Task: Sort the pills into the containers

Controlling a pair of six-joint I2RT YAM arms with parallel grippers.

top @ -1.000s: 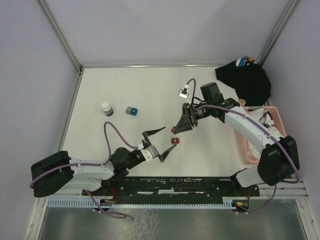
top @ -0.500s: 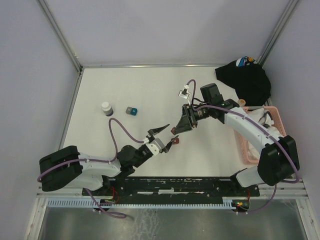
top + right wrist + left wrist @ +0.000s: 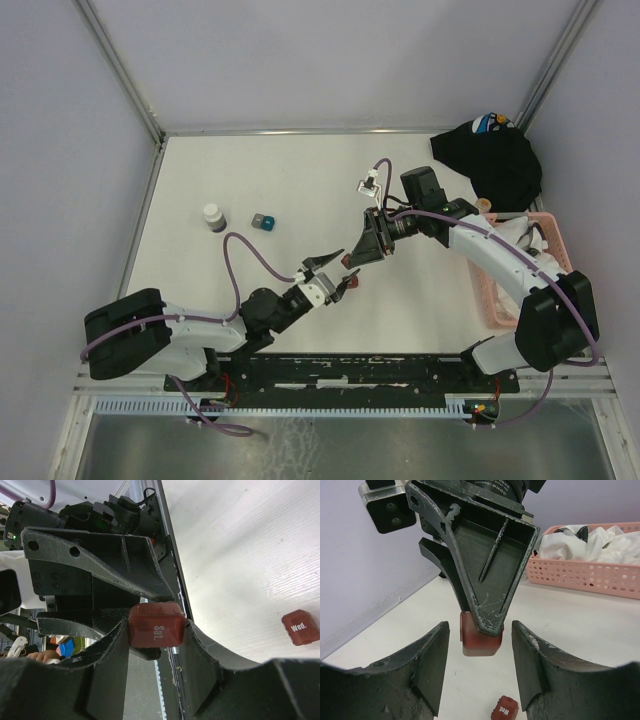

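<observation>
**Right gripper** (image 3: 349,260): clamped on the dark-red Sat. box (image 3: 156,631), which it holds above the table (image 3: 260,180), just toward 5 o'clock of its centre. **Left gripper** (image 3: 480,652): jaws apart, flanking that box without visible contact. **Wed. box** (image 3: 504,709): on the table, at 6 o'clock of the held one. The boxes are judged light, rigid and smooth, so likely slippery; grip squarely on opposite flat walls.
</observation>
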